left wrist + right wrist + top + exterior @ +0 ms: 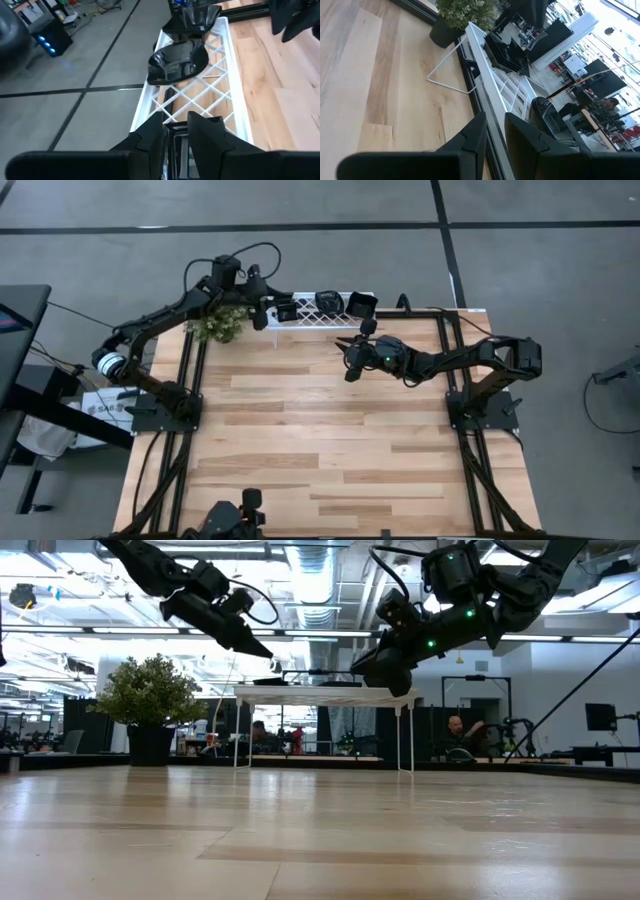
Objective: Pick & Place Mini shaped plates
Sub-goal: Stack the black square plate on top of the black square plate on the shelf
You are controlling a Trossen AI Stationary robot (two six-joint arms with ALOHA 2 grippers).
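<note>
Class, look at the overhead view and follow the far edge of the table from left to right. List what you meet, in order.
Potted plant → left gripper, over the left end of the white rack → a black plate on the rack → another black plate at the rack's right end.

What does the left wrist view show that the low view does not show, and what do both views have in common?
Only the left wrist view shows the glossy black plates lying on the lattice top, and a dark item between the left gripper fingers. Only the low view shows the rack's thin legs, the potted plant, the right gripper near the rack, and people in the room behind. Both show the white lattice rack and the wooden table.
</note>
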